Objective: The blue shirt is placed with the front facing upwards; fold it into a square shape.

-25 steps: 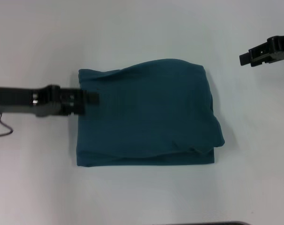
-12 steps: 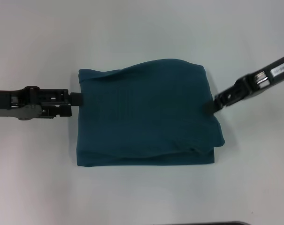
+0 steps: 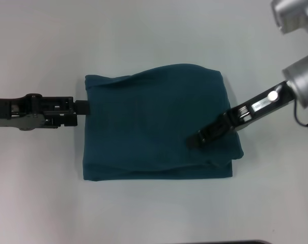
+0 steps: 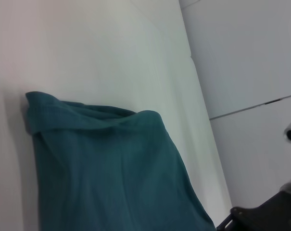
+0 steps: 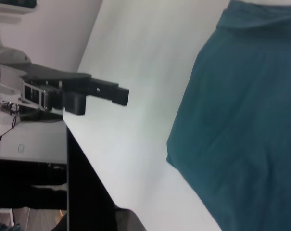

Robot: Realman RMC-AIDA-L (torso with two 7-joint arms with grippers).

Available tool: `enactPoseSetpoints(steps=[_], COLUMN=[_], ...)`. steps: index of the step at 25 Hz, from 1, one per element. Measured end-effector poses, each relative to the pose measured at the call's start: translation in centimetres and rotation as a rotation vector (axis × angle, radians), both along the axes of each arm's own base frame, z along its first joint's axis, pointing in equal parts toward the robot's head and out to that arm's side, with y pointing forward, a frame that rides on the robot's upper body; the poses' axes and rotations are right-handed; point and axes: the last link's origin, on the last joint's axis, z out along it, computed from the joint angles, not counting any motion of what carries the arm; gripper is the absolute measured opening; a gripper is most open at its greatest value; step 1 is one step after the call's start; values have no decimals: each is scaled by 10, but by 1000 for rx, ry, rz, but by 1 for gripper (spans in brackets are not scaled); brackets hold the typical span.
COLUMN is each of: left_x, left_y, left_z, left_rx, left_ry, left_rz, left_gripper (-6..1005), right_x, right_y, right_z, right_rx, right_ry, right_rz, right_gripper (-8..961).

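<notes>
The blue shirt (image 3: 156, 124) lies mid-bench as a thick, roughly square bundle, lettering hidden, so the folding looks all but done. Its 4 o'clock corner still bulges and the layers there sit uneven; that seems to be what is left. The right claw (image 3: 194, 141) hovers over the cloth near that corner, the left claw (image 3: 82, 107) at the 9 o'clock edge. The left one is not clenched; whether the right one is, I cannot tell.

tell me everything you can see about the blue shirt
The blue shirt is dark teal, soft matte cloth, folded into a rough square lying flat on the white table. Its edges are layered and slightly uneven, bulging at the right. The left gripper hovers above its left edge; the right gripper is over its right part.
</notes>
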Motion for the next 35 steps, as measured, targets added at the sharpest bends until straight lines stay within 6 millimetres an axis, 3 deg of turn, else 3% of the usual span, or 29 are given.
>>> enactPoseSetpoints(steps=[9,15,21,26,35], left_x=[0,1,1,1,1], left_y=[-1,-1,-1,-1,0], left_z=[-1,-2,-3,-3,-2], left_rx=[2,2,4,5,10], left_ry=[-5,-10,-12,-13,-10], left_rz=[-3,-8,-10,-10,-9], left_gripper=[796,795,796,797,796], right_x=[5,21,21,16,34], right_y=[-8,-1,-1,-3,2], right_z=[-23,-12,-9,5,27], right_rx=[-47,8,4,-11,43], right_ry=[-86,-135,-133,-95,-126], right_rz=[-3,-57,-57,-46,-90], right_gripper=[432,431,430,431,432])
